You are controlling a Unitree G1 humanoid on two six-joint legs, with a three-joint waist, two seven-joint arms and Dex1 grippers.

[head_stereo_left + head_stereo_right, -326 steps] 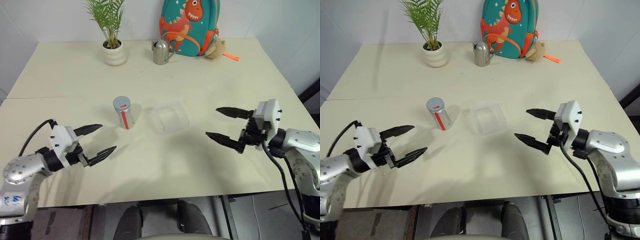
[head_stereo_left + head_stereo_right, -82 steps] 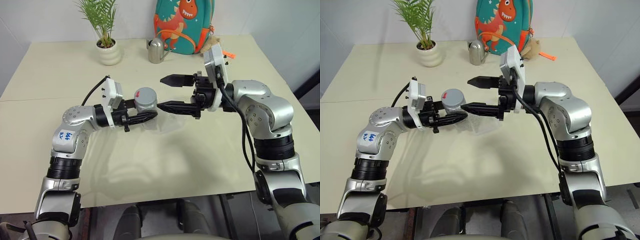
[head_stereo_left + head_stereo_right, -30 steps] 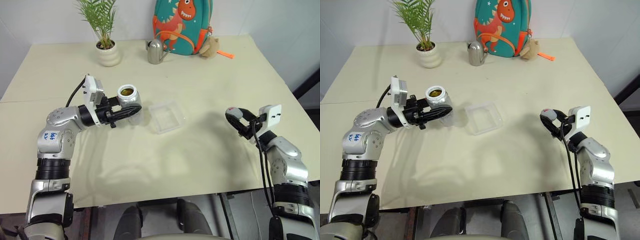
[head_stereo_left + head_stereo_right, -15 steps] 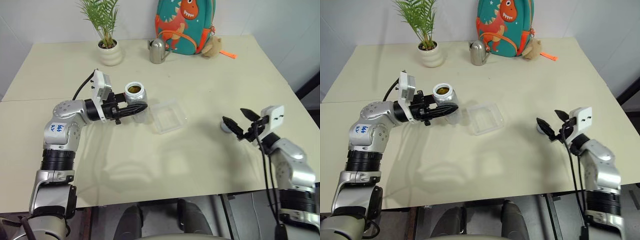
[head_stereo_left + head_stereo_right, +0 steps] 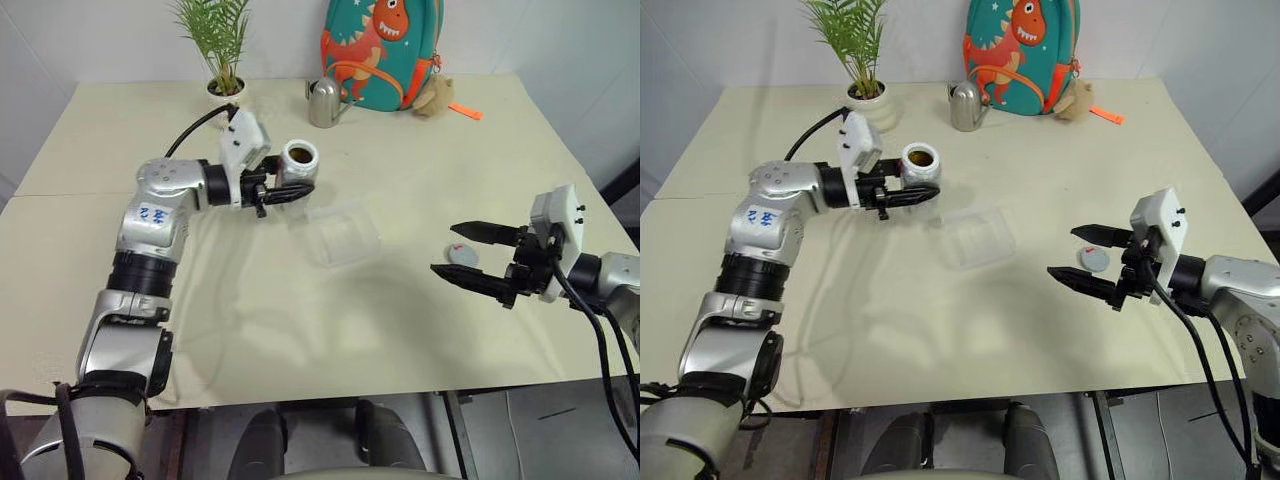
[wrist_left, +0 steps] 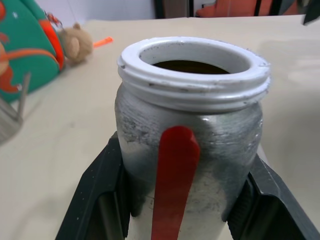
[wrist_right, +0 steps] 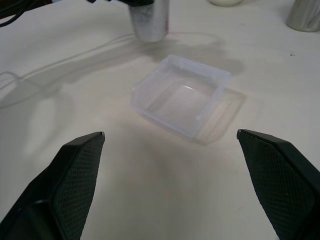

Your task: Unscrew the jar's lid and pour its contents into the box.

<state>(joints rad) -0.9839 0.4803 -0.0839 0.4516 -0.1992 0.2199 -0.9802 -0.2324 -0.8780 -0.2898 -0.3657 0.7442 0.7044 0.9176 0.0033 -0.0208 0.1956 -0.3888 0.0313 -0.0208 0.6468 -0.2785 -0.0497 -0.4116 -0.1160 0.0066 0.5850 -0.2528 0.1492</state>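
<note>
The jar (image 6: 190, 145) is silvery with a red stripe and white rim; the box (image 7: 180, 95) is clear.

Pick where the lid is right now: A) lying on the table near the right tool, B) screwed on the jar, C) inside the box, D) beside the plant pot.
A: the grey lid lies flat on the table, beside the open right tool, while the jar is uncapped.

The box (image 5: 341, 232) sits mid-table (image 5: 300, 340). The jar (image 5: 298, 165) is up off the table, behind and left of the box. The lid (image 5: 461, 254) lies on the table right of the box. Plant (image 5: 222, 50), can (image 5: 322, 102) and backpack (image 5: 378, 50) line the far edge.
</note>
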